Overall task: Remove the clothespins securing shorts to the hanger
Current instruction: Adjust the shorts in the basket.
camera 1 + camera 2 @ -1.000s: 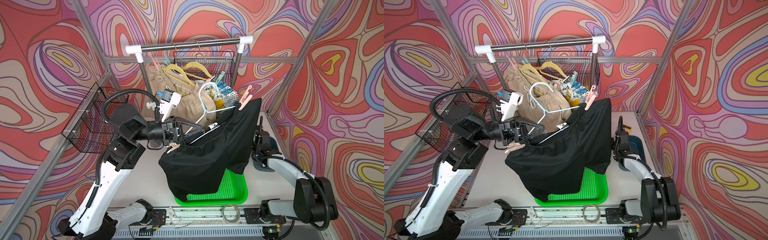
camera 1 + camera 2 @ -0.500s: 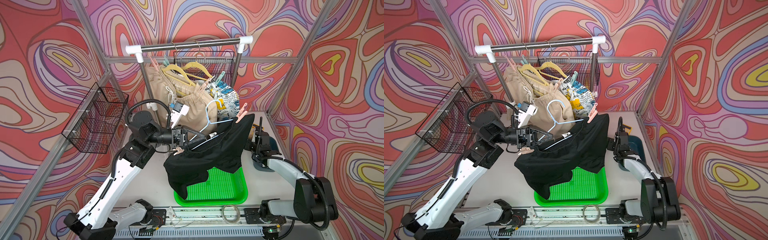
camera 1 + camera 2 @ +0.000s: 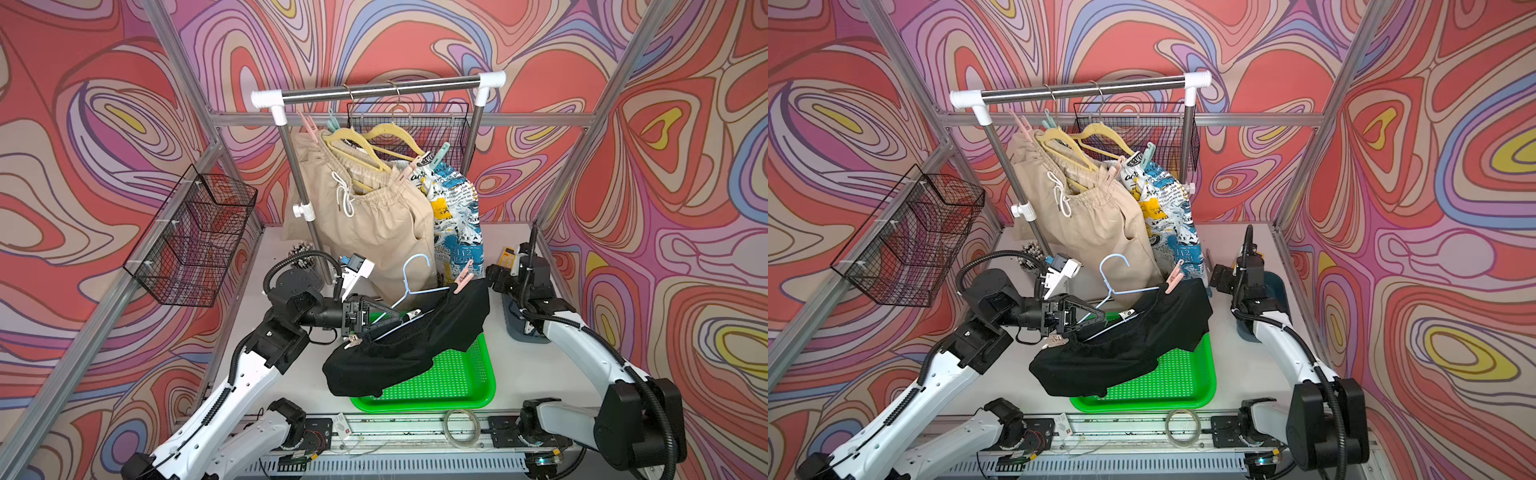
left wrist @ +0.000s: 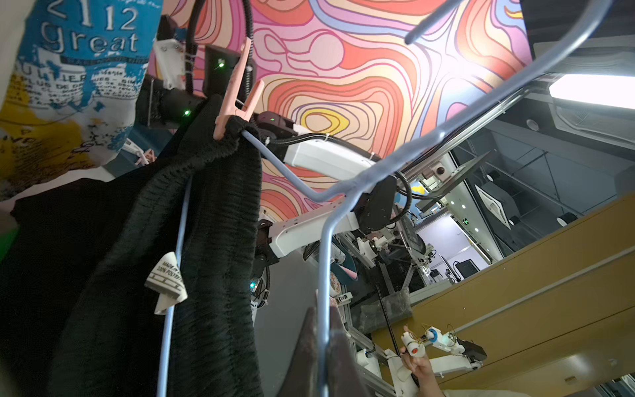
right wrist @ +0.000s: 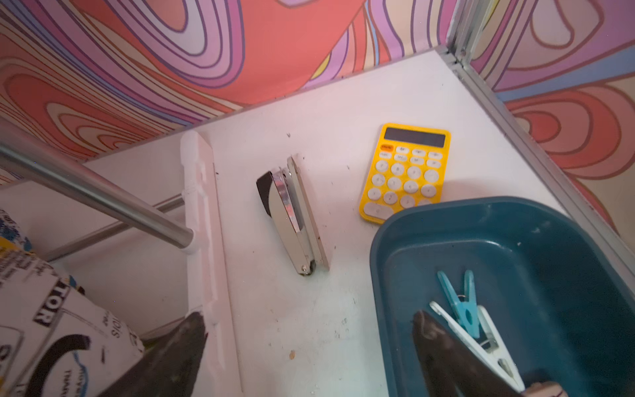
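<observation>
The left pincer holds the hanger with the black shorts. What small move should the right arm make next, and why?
Probably the open right pincer should reach toward the pink clothespin: it clips the black shorts to the far end of the light-blue hanger, which the shut left pincer holds.

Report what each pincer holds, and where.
Left pincer: shut on the blue hanger, on one sloping shoulder wire below the hook. Right pincer: open, holding nothing.

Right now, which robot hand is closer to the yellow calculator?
Right. The right hand hangs open over the blue tub right beside the calculator; the left hand is far off, shut on the blue hanger.
</observation>
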`<control>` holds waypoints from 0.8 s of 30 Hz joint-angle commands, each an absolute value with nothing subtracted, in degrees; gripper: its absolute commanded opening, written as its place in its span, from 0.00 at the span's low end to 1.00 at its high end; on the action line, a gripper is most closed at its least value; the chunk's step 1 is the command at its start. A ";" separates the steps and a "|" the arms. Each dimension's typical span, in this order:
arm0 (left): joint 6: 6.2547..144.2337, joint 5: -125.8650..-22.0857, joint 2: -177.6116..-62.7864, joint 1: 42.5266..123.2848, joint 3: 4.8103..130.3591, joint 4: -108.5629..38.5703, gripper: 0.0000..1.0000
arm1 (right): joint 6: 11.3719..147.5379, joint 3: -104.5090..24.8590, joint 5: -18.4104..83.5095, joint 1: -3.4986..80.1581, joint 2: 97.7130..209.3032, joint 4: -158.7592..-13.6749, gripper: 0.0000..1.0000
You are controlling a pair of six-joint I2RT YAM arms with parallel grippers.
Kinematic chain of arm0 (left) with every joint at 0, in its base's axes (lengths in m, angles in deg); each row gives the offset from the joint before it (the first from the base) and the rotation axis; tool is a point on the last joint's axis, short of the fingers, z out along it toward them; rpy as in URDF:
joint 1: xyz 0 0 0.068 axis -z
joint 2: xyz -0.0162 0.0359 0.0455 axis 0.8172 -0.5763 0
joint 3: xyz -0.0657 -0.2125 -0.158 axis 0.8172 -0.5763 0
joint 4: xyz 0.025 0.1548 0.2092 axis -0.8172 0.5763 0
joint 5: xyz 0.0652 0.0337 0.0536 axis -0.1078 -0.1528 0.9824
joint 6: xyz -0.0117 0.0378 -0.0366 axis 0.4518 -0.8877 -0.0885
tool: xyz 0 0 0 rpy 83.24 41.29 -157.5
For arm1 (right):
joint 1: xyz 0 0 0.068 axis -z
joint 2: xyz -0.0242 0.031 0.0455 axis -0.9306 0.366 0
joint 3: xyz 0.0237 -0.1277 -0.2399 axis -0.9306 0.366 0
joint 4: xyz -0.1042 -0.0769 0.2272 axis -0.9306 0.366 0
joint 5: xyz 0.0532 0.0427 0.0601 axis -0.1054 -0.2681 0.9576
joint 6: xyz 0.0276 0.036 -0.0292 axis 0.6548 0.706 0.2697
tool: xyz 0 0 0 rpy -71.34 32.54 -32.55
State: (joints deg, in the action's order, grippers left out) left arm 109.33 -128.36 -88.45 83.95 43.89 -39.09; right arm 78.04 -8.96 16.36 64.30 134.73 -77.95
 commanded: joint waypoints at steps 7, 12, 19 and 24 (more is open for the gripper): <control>121.09 -134.86 -96.80 83.64 38.81 -74.03 0.00 | 77.63 -9.46 25.22 64.21 120.70 -73.85 0.95; 122.80 -137.79 -101.56 83.55 37.67 -81.28 0.00 | 77.61 -10.99 27.40 64.17 113.77 -67.36 0.95; 135.37 -140.29 -108.18 81.03 34.96 -102.05 0.00 | 81.31 -13.78 30.98 64.21 104.78 -58.45 0.95; 141.52 -141.23 -112.43 80.95 35.52 -109.43 0.00 | 81.65 -17.82 44.31 64.19 102.34 -55.93 0.96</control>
State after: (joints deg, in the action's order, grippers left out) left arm 136.39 -139.63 -112.21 81.09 34.75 -96.77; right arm 80.83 -15.32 34.07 64.32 102.51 -58.98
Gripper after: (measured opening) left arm 0.062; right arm 0.960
